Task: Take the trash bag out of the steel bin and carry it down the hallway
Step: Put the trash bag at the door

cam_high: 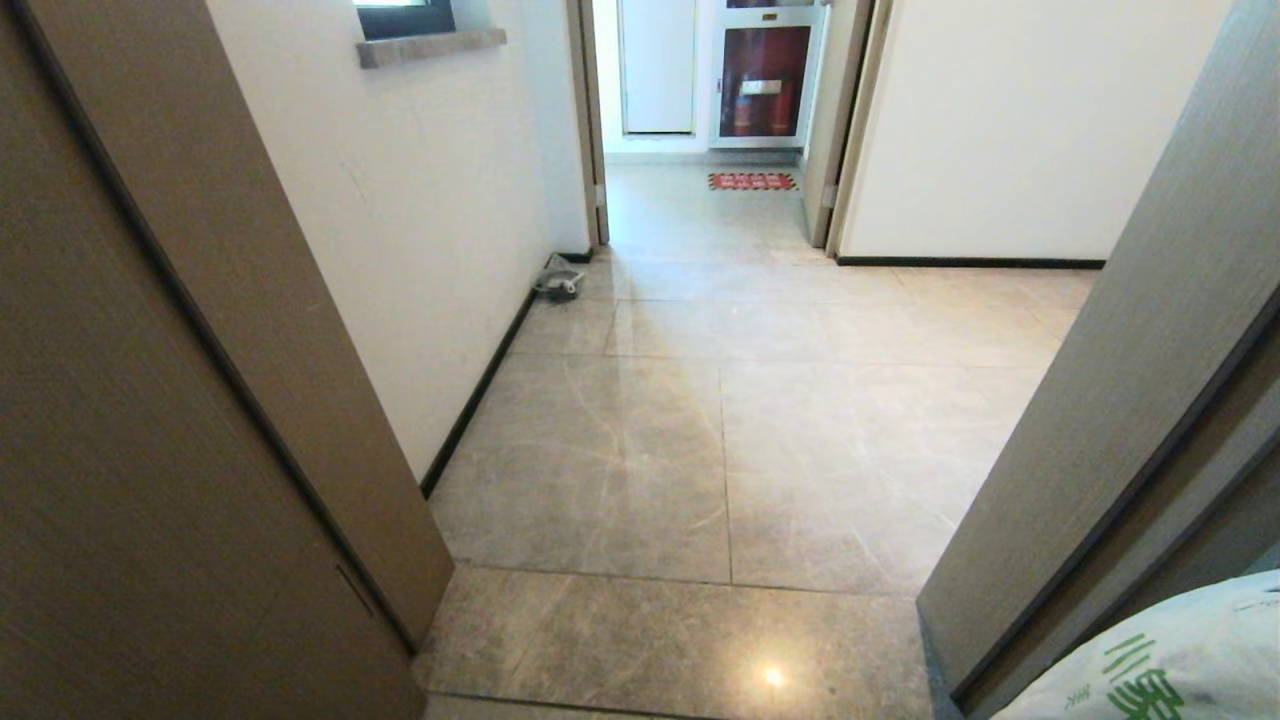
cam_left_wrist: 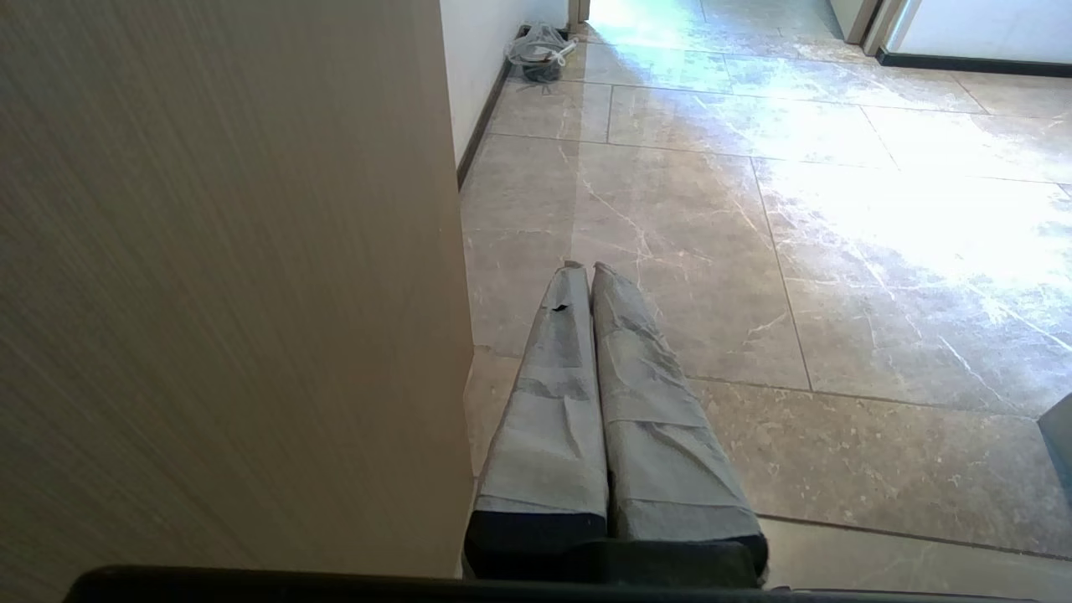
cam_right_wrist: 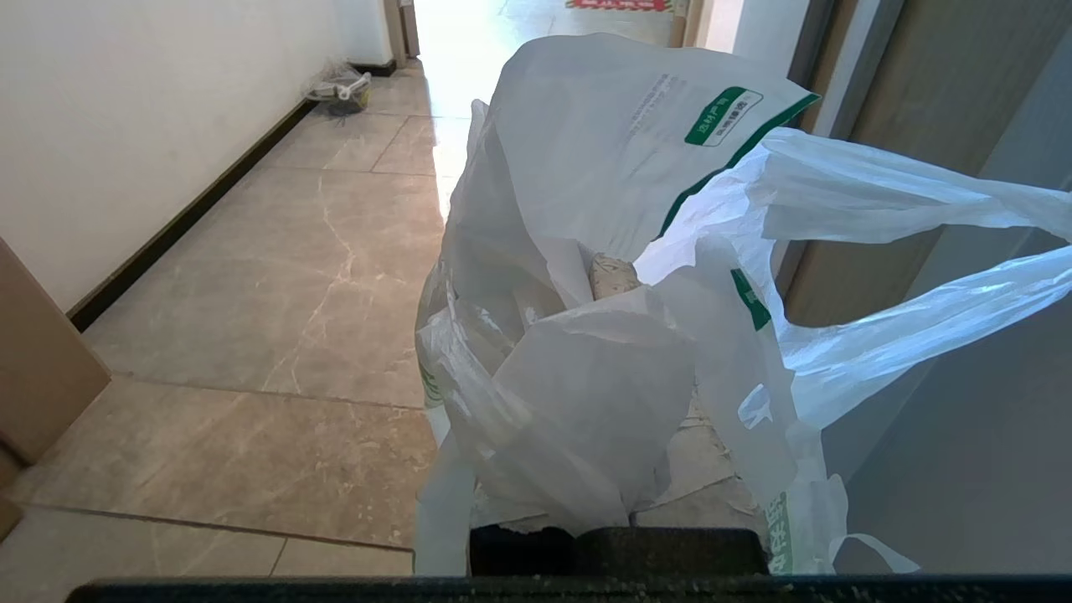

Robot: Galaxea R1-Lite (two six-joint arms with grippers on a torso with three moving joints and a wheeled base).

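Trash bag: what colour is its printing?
Green, on the white trash bag; clearest in the right wrist view.

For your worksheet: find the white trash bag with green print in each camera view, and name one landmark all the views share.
Head view: trash bag in the lower right corner, beside the door frame.
Left wrist view: not in it.
Right wrist view: trash bag fills the centre and right, bunched over the right end effector.
Shared landmark: small greyish bag against the left wall's baseboard.
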